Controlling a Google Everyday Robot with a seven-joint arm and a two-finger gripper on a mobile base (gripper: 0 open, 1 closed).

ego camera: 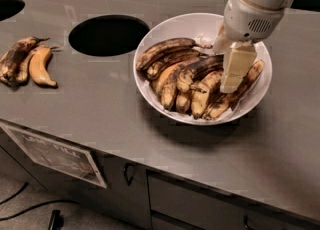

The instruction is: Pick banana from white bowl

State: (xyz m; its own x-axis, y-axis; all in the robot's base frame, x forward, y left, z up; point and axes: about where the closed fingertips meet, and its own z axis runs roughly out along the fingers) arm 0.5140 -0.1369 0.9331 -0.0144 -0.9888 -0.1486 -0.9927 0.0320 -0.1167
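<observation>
The white bowl (pixel 150 81) stands on the grey counter and holds several overripe bananas. The darkest banana (pixel 202 66), nearly black with yellow mottling, lies curved across the middle of the pile. My gripper (pixel 226 81) hangs from the white arm over the right side of the bowl. It points down into the pile, right beside this banana's right end. Its lower tip sits among the bananas on the right. It holds nothing.
A round black hole (pixel 107 35) opens in the counter left of the bowl, and part of another (pixel 7 8) shows at the far left. Three loose bananas (pixel 27 63) lie on the left of the counter. Cabinet doors and a label are below the front edge.
</observation>
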